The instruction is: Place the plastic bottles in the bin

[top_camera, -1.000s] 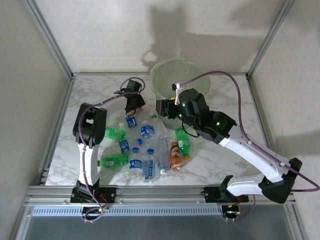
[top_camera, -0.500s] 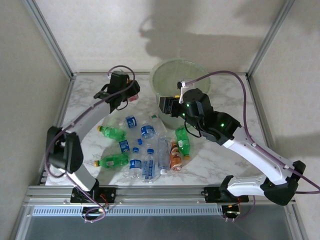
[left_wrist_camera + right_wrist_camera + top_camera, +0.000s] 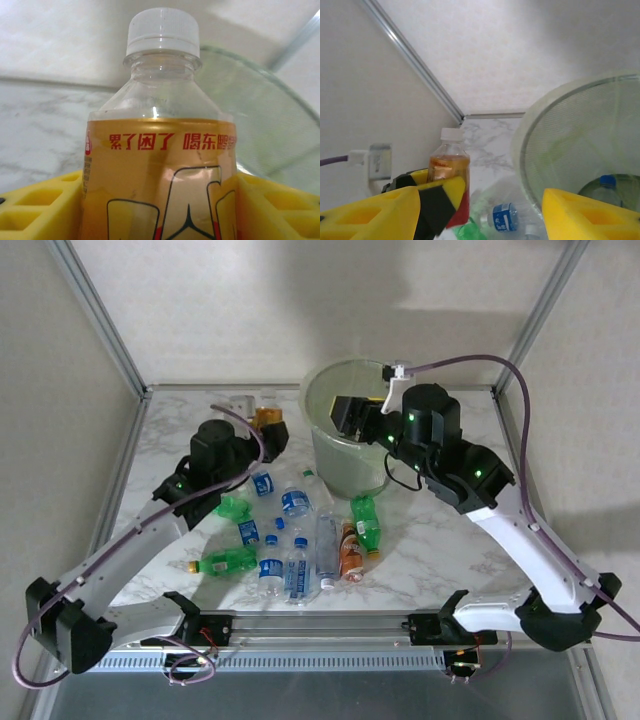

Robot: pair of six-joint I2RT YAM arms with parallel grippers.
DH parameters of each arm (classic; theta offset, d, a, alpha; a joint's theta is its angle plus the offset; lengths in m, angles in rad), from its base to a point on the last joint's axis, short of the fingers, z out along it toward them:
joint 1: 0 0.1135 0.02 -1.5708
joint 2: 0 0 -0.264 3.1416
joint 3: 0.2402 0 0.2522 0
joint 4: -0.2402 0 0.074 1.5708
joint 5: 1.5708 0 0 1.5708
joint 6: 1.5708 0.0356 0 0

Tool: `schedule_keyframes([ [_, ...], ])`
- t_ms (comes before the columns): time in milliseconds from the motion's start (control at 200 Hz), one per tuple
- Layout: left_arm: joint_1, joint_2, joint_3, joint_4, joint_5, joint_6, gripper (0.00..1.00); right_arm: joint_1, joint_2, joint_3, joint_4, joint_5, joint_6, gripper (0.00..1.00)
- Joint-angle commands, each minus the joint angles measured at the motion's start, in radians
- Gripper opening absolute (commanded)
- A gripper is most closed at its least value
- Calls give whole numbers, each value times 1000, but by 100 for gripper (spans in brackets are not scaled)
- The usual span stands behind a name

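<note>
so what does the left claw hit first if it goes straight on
probably the bin at its rim, the orange-labelled bottle in the left claw touching first; depth unclear

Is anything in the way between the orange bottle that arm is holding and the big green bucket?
Nothing on the table blocks it. The left gripper holds the orange bottle just left of the bin, with bare marble between them. But the right gripper hangs open over the left side of the bin's mouth, so it might crowd the drop.
</note>
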Motion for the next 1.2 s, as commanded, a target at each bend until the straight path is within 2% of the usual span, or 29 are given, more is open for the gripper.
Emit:
schedule_keyframes([
  [0, -47, -49, -12, 73, 15, 110, 62, -9, 53, 85, -57, -95, -23, 66],
  [210, -144, -82, 2, 102, 36, 187, 62, -29, 149, 210, -145, -195, -34, 66],
  [375, -223, -57, 40, 63, 52, 251, 62, -34, 174, 228, -125, -289, -35, 72],
  [686, -291, -65, 48, 73, 16, 287, 62, -46, 217, 230, -158, -270, -14, 69],
  [876, -300, -64, 46, 76, -8, 293, 61, -46, 220, 220, -152, -285, -9, 59],
  [986, -300, -58, 46, 82, -16, 289, 61, -46, 214, 205, -146, -288, -6, 58],
  [1197, -299, -44, 48, 97, -19, 283, 61, -46, 207, 180, -144, -278, -3, 45],
])
